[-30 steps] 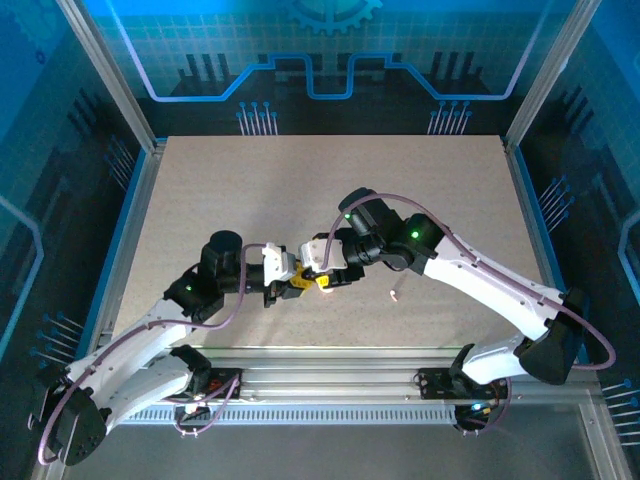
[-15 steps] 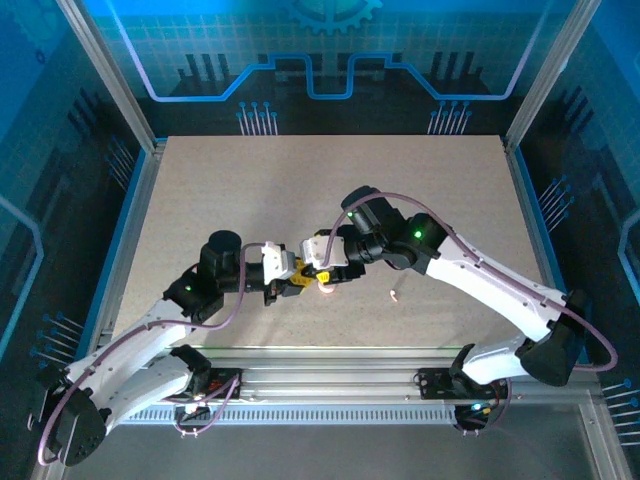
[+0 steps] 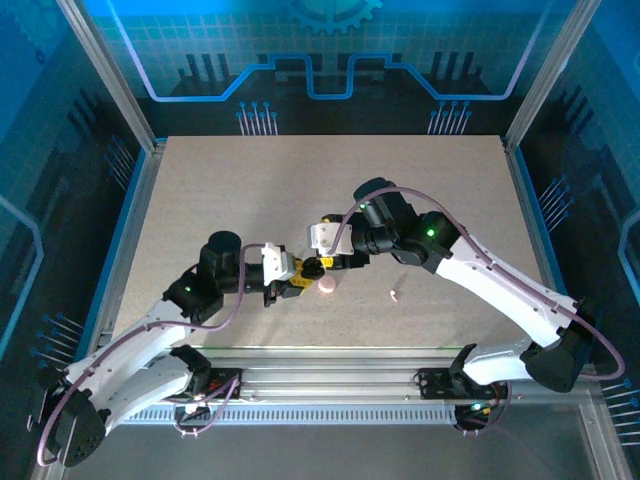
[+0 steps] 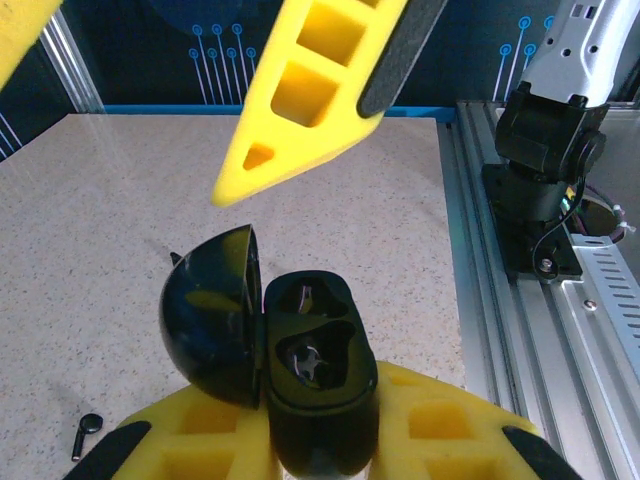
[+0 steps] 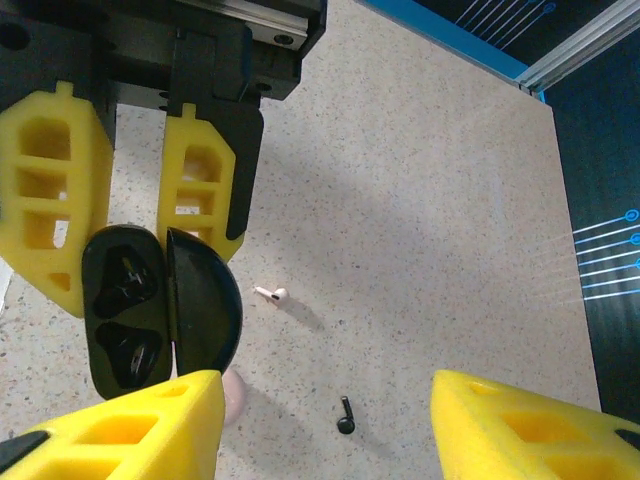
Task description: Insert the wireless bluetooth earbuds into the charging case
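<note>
Left gripper (image 4: 325, 420) is closed on the black charging case (image 4: 318, 370), pinching its body from both sides; the hinged lid (image 4: 210, 320) stands fully open at 9 o'clock of the body, and two moulded wells face the left wrist camera; whether either well already holds an earbud cannot be told, as the interiors are dark. Right gripper (image 5: 325, 385) has its jaws spread wide and holds nothing; in the top view it hangs just beside the case at 1 o'clock. On the table (image 3: 220, 190) lie three loose items: a pink puck (image 3: 327, 286), near the case at 5 o'clock, which may be a second, shut case; a pale earbud (image 3: 394, 295), at 3 o'clock of the puck and apart from it; and a black earbud (image 5: 345, 418), at 5 o'clock of the lid in the right wrist view. Assessment: the case is open and presented, no earbud is in hand, so the step in hand is the fetch. The next move calls for the right gripper to descend over one earbud, narrow its jaws on a very small piece lying flat, and carry it above a well with its stem aligned; the left gripper should hold the case level and open. Colour suggests that the black earbud belongs to this case; this is not confirmed.
</note>
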